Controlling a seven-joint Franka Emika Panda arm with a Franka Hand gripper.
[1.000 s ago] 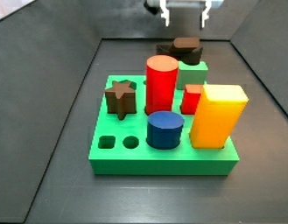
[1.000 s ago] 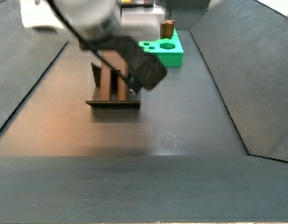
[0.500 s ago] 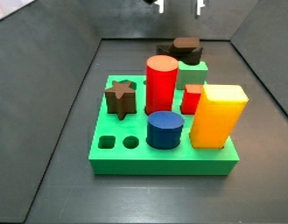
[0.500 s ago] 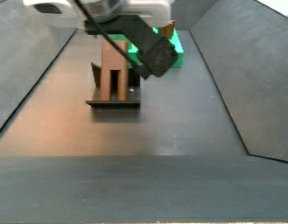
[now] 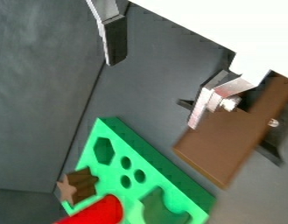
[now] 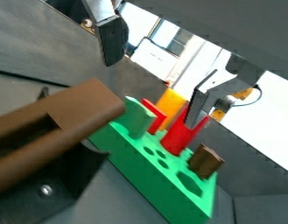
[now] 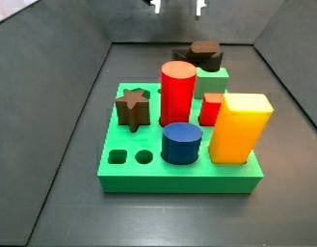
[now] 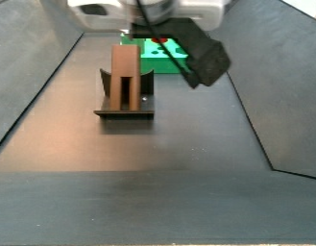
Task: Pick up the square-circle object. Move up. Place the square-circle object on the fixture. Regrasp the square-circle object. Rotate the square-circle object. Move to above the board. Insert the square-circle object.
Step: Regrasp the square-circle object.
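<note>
The square-circle object (image 8: pixel 123 75) stands upright on the fixture (image 8: pixel 124 108), a brown block leaning against the dark bracket, and nothing grips it, so my judgement is that the placing step is done and the regrasp is the one in hand. The gripper (image 5: pixel 170 66) hangs above and a little to the side of the block, its jaws wide apart with only air between the 2 silver fingers (image 5: pixel 112 35). The next move calls for bringing the fingers back down around the block on a different pair of faces, squarely enough that it does not tip off the fixture, before any rotating starts. In a wrist view the block shows as a broad brown face near 1 finger with the board (image 5: pixel 122 162) beyond it; in another it fills the foreground (image 6: pixel 52 122) with the board's pegs behind. In a side view the board (image 7: pixel 180 176) is shown in full, with 2 empty holes, 1 square and 1 round (image 7: pixel 130 156), at its near corner, which look like the target, but only the fingertips (image 7: pixel 157 6) peek in at the top edge and the fixture is seen behind the board. In a side view from the opposite end the block and fixture are plain, while the board (image 8: pixel 167 58) is mostly hidden behind the arm.
</note>
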